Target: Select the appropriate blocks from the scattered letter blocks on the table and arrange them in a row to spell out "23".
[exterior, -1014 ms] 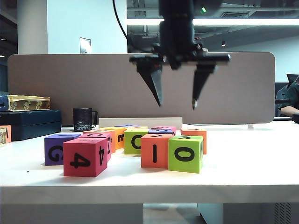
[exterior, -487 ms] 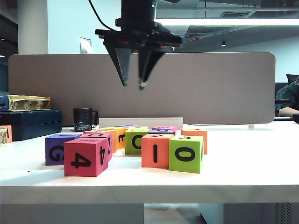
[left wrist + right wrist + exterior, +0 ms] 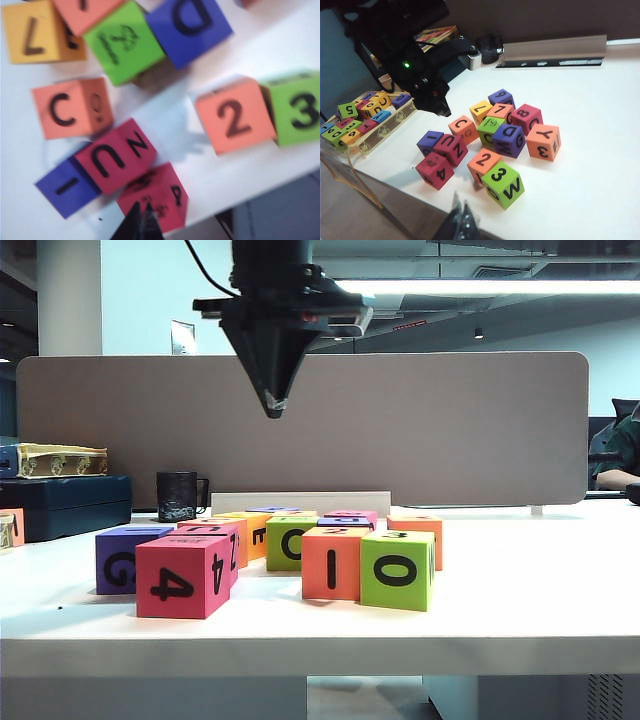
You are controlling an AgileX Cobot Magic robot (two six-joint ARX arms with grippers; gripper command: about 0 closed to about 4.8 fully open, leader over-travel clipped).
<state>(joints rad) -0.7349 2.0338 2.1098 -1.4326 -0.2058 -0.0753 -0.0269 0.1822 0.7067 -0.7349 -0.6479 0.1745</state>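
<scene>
the left hand [image 3: 272,405] is hanging clenched and empty above the worktop [image 3: 520,590]. orange "2" [image 3: 234,121] and green "3" [image 3: 298,111] are touching. the right hand [image 3: 461,220], clenched, is showing only blurred tips.

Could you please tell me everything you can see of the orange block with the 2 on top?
The orange block is a foam-looking cube with rounded edges and black characters: a 2 on top and an I on the side facing the exterior camera. It sits flat on the white table near the front edge, side by side with the lime-green block, apparently touching it. Neither gripper touches it.
</scene>
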